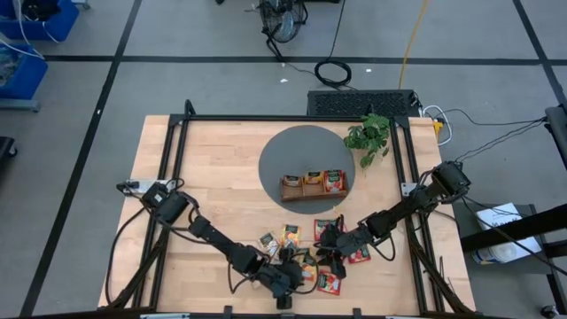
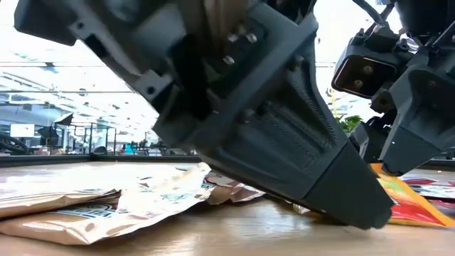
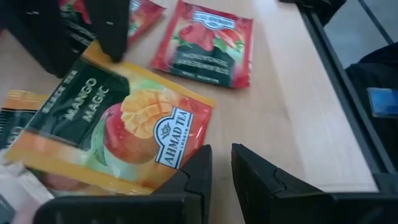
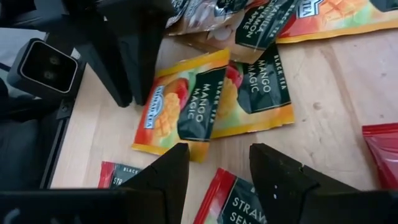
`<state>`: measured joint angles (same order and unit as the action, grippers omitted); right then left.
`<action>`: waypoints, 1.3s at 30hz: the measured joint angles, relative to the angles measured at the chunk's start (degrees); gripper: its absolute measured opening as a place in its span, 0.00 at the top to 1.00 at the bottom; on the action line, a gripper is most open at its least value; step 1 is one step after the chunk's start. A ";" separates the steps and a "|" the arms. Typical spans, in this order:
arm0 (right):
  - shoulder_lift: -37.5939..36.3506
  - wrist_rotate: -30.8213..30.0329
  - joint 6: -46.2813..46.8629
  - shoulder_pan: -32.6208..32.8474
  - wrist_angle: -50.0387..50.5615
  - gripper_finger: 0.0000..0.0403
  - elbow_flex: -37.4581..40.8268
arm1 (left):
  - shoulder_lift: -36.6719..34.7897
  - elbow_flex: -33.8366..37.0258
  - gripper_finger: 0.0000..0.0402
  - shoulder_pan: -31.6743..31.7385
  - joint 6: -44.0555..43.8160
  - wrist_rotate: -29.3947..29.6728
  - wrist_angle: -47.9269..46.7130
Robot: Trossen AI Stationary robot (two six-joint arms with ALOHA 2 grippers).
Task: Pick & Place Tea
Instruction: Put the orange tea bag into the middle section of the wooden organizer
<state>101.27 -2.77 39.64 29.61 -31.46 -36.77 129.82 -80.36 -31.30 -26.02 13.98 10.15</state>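
Several tea packets lie on the wooden table near its front edge. Among them are an orange mango packet (image 3: 118, 124), a red packet (image 3: 205, 43) and beige ones (image 2: 92, 206). My left gripper (image 3: 222, 168) (image 1: 297, 282) is low over the table at the mango packet's corner. A narrow gap between its fingers shows bare wood. My right gripper (image 4: 221, 174) (image 1: 324, 252) stands open above another mango packet (image 4: 186, 106) and a red packet (image 4: 239, 202), touching neither. The wooden tray (image 1: 288, 190), with packets in its compartments, sits on a grey round mat (image 1: 292, 151). My left gripper has one fingertip (image 3: 200, 163) at the mango packet's near corner (image 3: 186, 146), coming in slanting down. Whether the finger touches the packet I cannot tell. The packet lies partly on another mango packet and nothing is between the fingers.
A green plant (image 1: 368, 137) stands at the back right, beside the mat. Black frame rails (image 1: 409, 168) run along the table's sides. The two grippers are close together over the packet pile. Bare wood lies to the left (image 1: 213, 177).
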 joint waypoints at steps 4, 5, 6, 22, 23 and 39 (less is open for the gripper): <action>0.00 1.26 -0.02 0.00 -0.04 0.61 0.00 | 0.00 0.00 0.83 0.44 0.02 0.04 -0.03; 0.00 1.27 -0.21 0.00 -0.03 0.61 0.00 | 0.00 0.00 0.83 0.47 0.02 0.06 -0.04; 0.00 1.25 -0.57 0.00 -0.03 0.61 0.00 | 0.00 0.00 0.83 0.49 0.05 0.10 -0.04; 0.00 -1.74 -6.47 0.00 -3.06 0.86 0.02 | 0.00 0.02 0.83 0.54 1.18 0.17 -0.63; 0.00 -1.70 -6.93 0.00 -3.06 0.90 0.02 | 0.00 0.02 0.83 0.54 1.55 0.16 -0.60; -10.09 2.99 -13.34 -3.65 6.79 1.00 0.02 | -0.43 0.18 0.83 -0.01 4.53 0.31 1.13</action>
<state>91.18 0.22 26.30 25.96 -24.67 -36.75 129.38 -80.17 -31.31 -21.49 14.29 11.29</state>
